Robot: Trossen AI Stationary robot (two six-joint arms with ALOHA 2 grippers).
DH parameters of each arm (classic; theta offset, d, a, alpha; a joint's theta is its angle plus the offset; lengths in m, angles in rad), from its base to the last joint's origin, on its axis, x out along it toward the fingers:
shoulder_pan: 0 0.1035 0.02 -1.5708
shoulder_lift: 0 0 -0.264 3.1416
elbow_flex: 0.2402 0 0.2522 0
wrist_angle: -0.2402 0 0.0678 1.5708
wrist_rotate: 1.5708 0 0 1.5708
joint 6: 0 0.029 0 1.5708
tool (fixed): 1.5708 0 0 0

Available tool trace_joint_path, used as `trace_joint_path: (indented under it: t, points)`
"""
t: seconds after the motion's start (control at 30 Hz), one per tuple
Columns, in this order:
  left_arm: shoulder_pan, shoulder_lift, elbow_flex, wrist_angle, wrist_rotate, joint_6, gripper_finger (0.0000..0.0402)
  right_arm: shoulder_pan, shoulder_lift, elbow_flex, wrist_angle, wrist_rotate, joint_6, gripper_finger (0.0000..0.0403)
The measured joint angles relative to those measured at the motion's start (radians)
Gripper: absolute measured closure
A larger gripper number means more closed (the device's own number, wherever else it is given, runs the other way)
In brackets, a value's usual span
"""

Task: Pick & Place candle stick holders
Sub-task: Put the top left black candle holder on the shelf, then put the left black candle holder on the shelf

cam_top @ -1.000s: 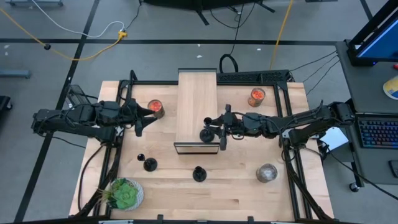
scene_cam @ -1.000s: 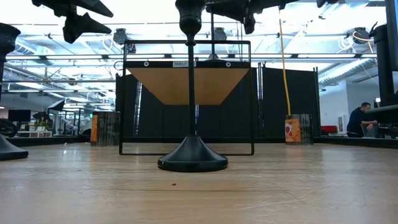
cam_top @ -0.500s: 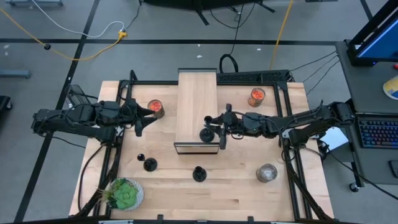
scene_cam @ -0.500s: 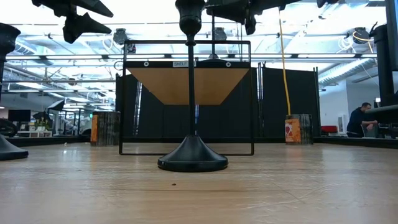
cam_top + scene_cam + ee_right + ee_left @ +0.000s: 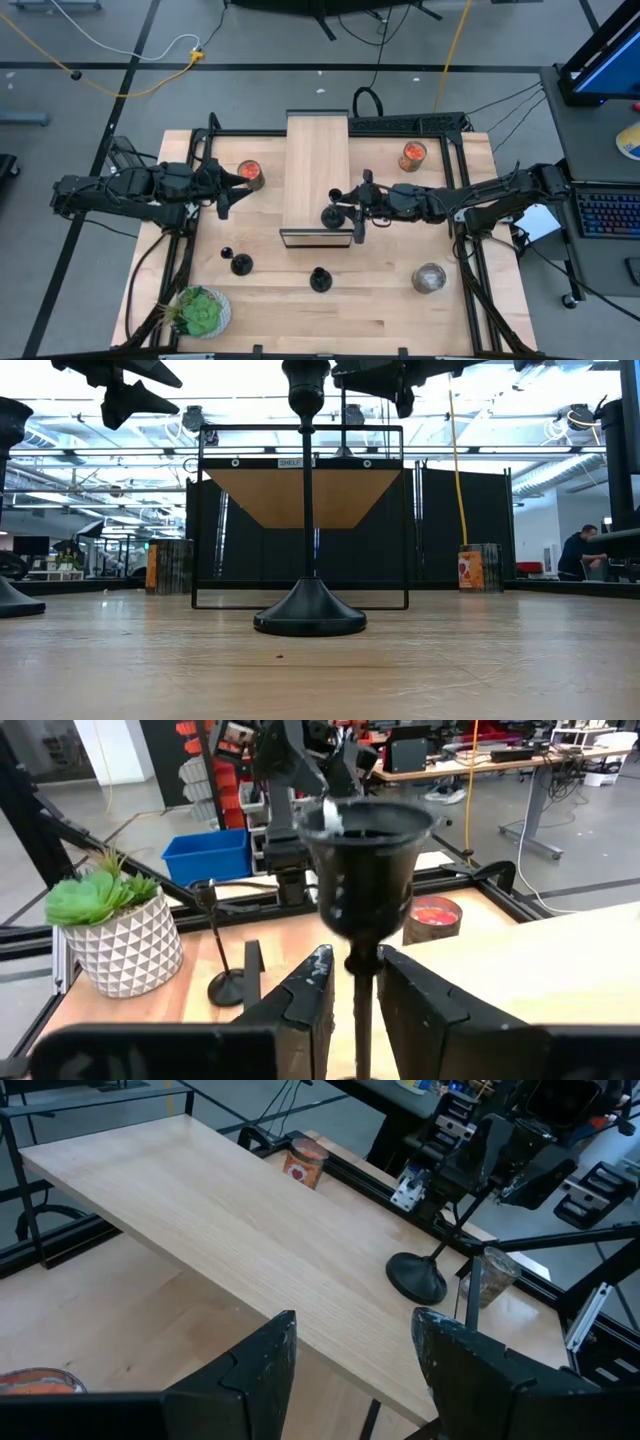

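Note:
A wooden shelf (image 5: pixel 316 150) stands mid-table. One black candle stick holder (image 5: pixel 440 1240) is over the shelf's right edge, its cup top (image 5: pixel 365 860) just ahead of my right gripper (image 5: pixel 352 988), which is shut on its stem. Two more holders stand on their round bases on the table in front of the shelf (image 5: pixel 241 264) (image 5: pixel 320 280); the middle one (image 5: pixel 308 610) fills the low view. My left gripper (image 5: pixel 350 1370) hovers open and holds nothing at the left of the shelf (image 5: pixel 222 197). My right gripper pinches the holder's thin stem (image 5: pixel 358 1010) just below the cup top, between its two fingers (image 5: pixel 312 992). It comes in level from the table's right, fingers across the stem. The round base (image 5: pixel 417 1277) is at the shelf top near its right edge.
Two jars with red-orange contents stand at the far left (image 5: pixel 249 173) and far right (image 5: pixel 412 156). A clear jar (image 5: pixel 429 278) is at the near right, a potted plant (image 5: pixel 203 312) at the near left corner. A person (image 5: pixel 580 550) sits beyond the table.

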Motion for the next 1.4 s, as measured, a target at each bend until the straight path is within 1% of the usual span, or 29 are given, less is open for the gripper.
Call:
trace_joint_path:
  t: [0.23, 0.33, 0.43, 0.6, 0.87, 1.13, 1.3, 1.4]
  points:
    - [0.0, 0.0, 0.0, 0.0, 0.0, 0.006, 0.0195, 0.0, -0.001, 0.0, -0.014, 0.0, 0.0, 0.0325]
    - [0.0, 0.0, 0.0, 0.0, 0.0, 0.005, 0.0195, 0.0, -0.001, 0.0, -0.014, 0.003, 0.0, 0.0309]
    - [0.0, 0.0, 0.0, 0.0, 0.0, 0.003, 0.0195, 0.0, -0.001, 0.0, -0.014, 0.028, 0.0, 0.0285]
    - [0.0, 0.0, 0.0, 0.0, 0.002, 0.002, 0.0195, 0.0, -0.002, 0.0, -0.028, 0.027, 0.0, 0.0252]
    - [0.0, 0.0, 0.0, 0.0, 0.003, 0.002, 0.0195, 0.004, -0.017, 0.0, -0.067, 0.029, 0.0, 0.0245]
    - [0.0, 0.0, 0.0, 0.0, 0.011, 0.014, 0.0195, 0.006, -0.095, 0.0, -0.205, 0.034, 0.008, 0.0245]
    - [0.0, 0.0, 0.0, -0.001, 0.093, 0.029, 0.0195, 0.006, -0.167, -0.001, -0.382, 0.027, 0.041, 0.0245]
    - [0.0, 0.0, 0.0, -0.002, 0.147, -0.01, 0.0195, 0.006, -0.208, -0.001, -0.486, 0.027, 0.089, 0.0245]
